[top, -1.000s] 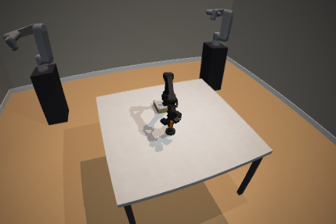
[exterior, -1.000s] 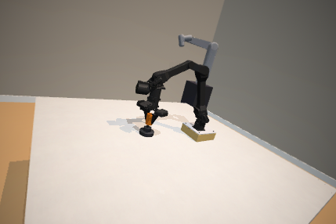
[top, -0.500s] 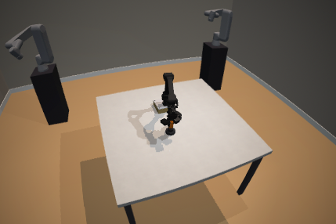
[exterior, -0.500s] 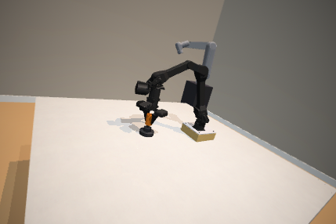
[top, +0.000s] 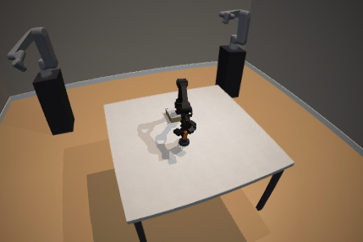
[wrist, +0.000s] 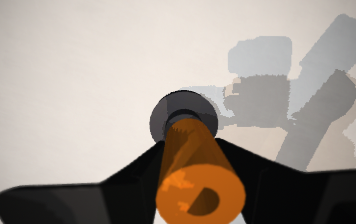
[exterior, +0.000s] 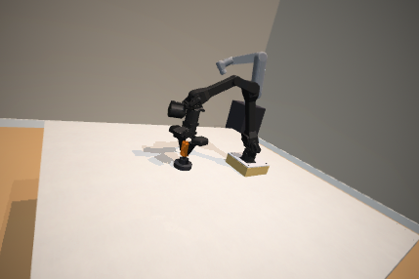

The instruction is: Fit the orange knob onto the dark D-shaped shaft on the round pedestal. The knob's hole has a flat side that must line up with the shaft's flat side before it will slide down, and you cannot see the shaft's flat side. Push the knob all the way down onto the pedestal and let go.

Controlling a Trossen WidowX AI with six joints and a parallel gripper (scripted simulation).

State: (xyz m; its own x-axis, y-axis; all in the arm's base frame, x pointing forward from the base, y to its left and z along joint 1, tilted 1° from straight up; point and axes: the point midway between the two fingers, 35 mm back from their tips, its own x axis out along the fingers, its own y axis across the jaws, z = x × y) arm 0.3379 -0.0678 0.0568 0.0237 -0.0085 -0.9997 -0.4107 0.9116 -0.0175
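Note:
The orange knob [top: 185, 134] [exterior: 185, 148] [wrist: 190, 150] is an upright cylinder. My gripper [top: 185, 132] [exterior: 186, 146] [wrist: 189, 144] is shut on it, with one finger on each side. The knob is over the dark round pedestal [top: 184, 143] [exterior: 183, 166] [wrist: 161, 111]. In the exterior view a short dark part [exterior: 184, 160] shows between the knob's lower end and the pedestal's wide base. The knob's top face shows a dark D-shaped hole [wrist: 207, 201], its flat side toward the upper left in the wrist view. The shaft's flat side is hidden, and whether the shaft is inside the hole cannot be told.
The arm stands on a yellowish base block [top: 174, 119] [exterior: 256, 171] on the white table [top: 225, 140] [exterior: 133, 219]. Shadows of the arm fall beside the pedestal. Two grey arms [top: 42, 44] [top: 243, 27] stand on dark columns beyond the table.

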